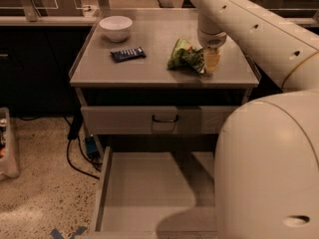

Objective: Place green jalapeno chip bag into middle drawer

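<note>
We're counting 1 green jalapeno chip bag (185,55), 1 dark blue snack bar wrapper (128,54) and 1 white bowl (115,28). We're seeing 2 drawers: 1 drawer w/ black loop handle (164,118), 1 middle drawer (144,183). We're also counting 1 gripper (211,61), at the bag's right edge.

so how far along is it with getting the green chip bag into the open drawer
Done: the middle drawer already stands pulled out below. In hand: the gripper is down at the right edge of the green jalapeno chip bag, which lies on the cabinet top, not lifted. Left: raise the bag, carry it down and forward, and set it in the drawer.
</note>
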You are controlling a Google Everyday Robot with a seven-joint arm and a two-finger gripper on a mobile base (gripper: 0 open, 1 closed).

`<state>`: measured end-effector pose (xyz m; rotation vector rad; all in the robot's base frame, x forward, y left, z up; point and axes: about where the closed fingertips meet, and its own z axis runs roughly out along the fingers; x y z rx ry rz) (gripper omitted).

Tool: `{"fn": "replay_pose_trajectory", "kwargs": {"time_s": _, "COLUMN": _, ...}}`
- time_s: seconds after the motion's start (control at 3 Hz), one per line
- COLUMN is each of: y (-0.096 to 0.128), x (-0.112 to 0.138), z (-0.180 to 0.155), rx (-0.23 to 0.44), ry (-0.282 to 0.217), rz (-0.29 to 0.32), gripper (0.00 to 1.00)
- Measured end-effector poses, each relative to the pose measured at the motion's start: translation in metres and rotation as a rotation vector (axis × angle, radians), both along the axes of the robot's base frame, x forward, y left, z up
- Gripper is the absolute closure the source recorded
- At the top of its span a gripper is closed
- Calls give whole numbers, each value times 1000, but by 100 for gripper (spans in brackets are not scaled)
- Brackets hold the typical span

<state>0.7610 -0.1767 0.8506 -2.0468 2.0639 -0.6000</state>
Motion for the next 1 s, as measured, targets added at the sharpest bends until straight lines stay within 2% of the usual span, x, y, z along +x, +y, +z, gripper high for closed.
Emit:
{"fn": "replay_pose_trajectory", "kwargs": {"time_s": 0.67, "y": 0, "x": 0, "z": 0, "rx": 0, "ry": 0, "rz": 0, "gripper": 89}}
{"fn": "replay_pose_trajectory", "kwargs": {"time_s": 1.0, "y": 0, "x": 0, "z": 0, "rx": 0, "ry": 0, "rz": 0, "gripper": 100}}
